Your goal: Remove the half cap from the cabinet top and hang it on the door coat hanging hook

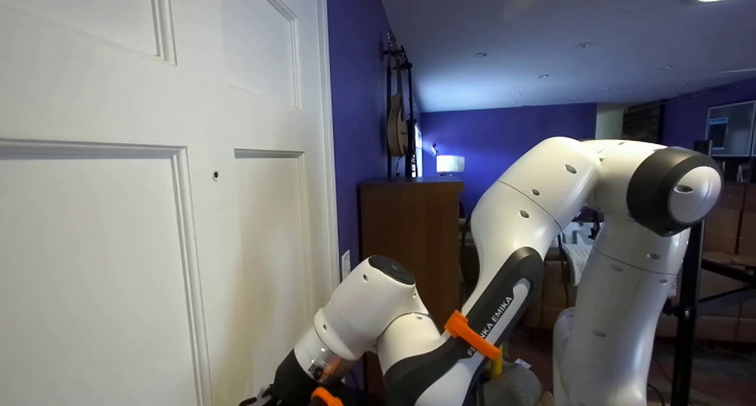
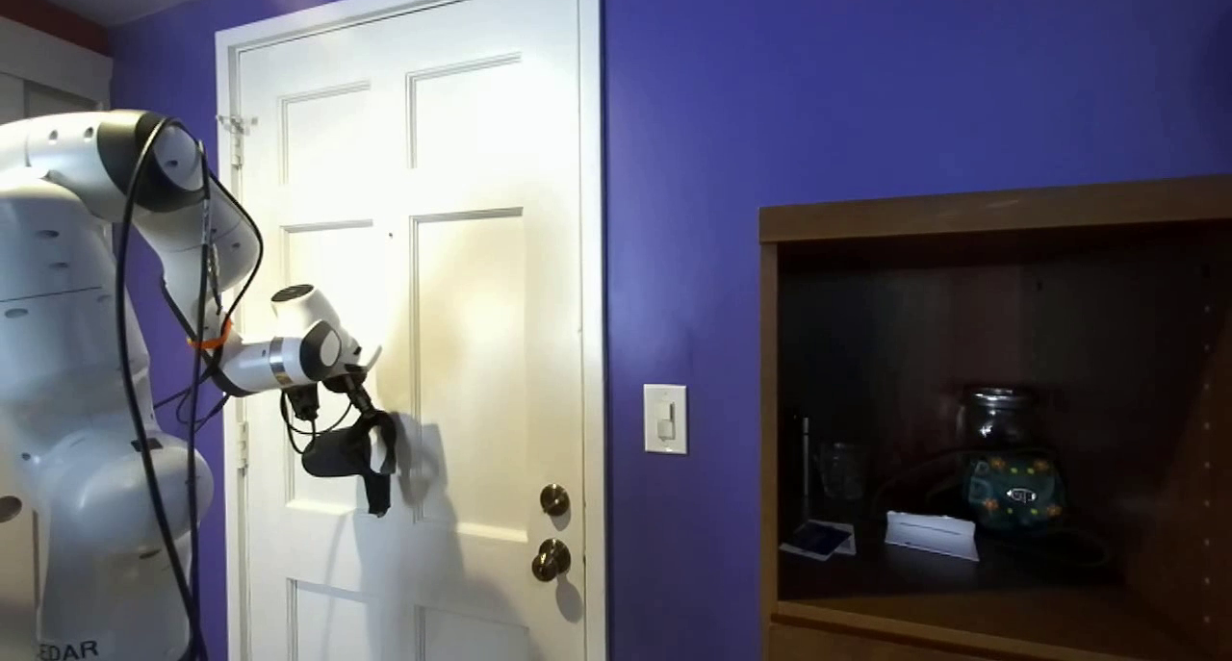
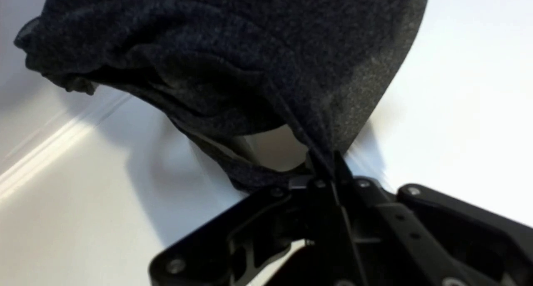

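Purple wall [image 2: 712, 209] borders the white panelled door [image 2: 472, 343], where the hook [image 1: 215, 175] shows as a pale curved piece by the hand. The half cap [image 3: 250, 53] should handle as light, soft and limp, neither slippery nor fragile; its edge beside the gap looks the best place to pinch, leaving that loop free for hanging. The hand [image 3: 327, 165] is clamped on this edge, and the half cap hangs below it; whether fabric touches the door is unclear.

You're working in a home: a guitar [image 1: 397, 133] hangs on the purple wall [image 1: 357, 87], and a lamp [image 1: 450, 164] shows beyond the top edge of the cabinet [image 1: 412, 234].
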`<state>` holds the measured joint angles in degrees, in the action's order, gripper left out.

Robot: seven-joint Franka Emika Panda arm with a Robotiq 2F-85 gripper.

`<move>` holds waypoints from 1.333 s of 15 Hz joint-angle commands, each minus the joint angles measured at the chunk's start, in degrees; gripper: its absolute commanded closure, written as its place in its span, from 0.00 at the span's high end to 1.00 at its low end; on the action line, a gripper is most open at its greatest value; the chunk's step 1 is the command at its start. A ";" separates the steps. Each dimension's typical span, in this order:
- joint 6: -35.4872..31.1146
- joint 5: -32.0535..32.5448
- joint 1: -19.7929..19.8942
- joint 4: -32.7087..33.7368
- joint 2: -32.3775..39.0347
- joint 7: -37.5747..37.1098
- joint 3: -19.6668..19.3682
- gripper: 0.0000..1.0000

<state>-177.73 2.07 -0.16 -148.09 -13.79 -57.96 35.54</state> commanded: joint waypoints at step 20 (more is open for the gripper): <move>-0.71 -0.28 -1.39 5.54 10.62 13.39 -0.36 0.64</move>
<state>-178.01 2.07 -1.11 -144.23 -4.63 -46.10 35.57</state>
